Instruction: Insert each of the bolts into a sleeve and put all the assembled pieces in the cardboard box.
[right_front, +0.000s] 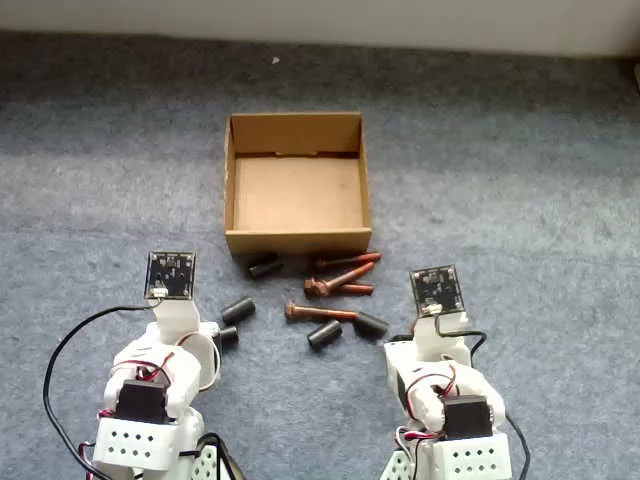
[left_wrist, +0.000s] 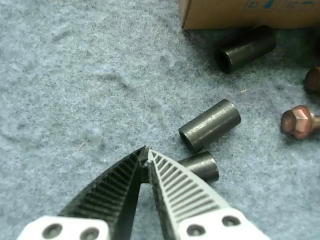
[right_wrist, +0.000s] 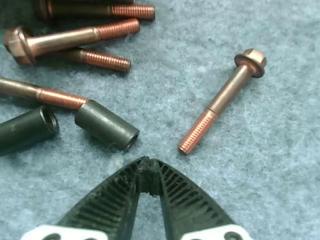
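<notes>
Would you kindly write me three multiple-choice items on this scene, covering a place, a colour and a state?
1. Where do the bolts lie relative to the cardboard box?
A. inside it
B. on the carpet, by its wall nearest the robot
C. behind it, on the far side

2. What colour are the sleeves?
A. dark grey to black
B. white
C. yellow

3. What state is the cardboard box in?
A. closed
B. open and empty
C. open and full

Answers:
1 B: the high view shows them just outside that wall.
2 A: every sleeve looks dark beside the coppery bolts.
3 B: its bare floor shows.
</notes>
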